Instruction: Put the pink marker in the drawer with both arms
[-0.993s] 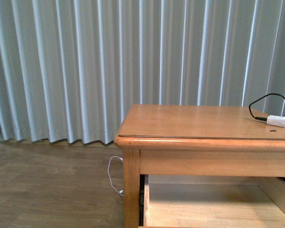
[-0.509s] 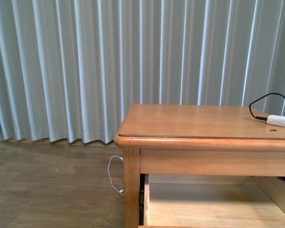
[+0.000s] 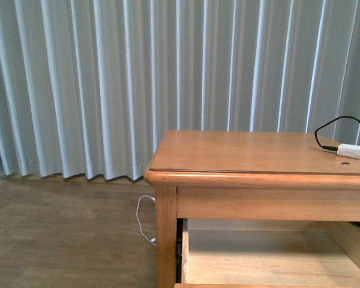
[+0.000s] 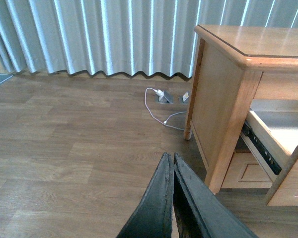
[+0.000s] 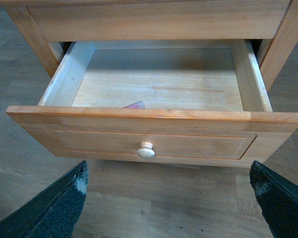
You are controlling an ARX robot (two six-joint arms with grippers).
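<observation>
Pinched flat together and gripping nothing, the black left tool hangs over the brown plank floor, left of the honey-coloured wooden dresser. Moving right, the pale-wood upper drawer with its small round wooden knob stands pulled out. And look, just a sliver of the bright pink marker peeks over the front panel, lying on the drawer bottom tight against the near wall. Facing it, the black right tool is spread wide and empty, near the knob. The danger now, I'd say: a hard shove on that front could send the marker rolling, or a splayed finger could clip the panel. Far right on the dresser top, the white plug sits on its black cable. Against a second ago, the front view is all but unchanged.
</observation>
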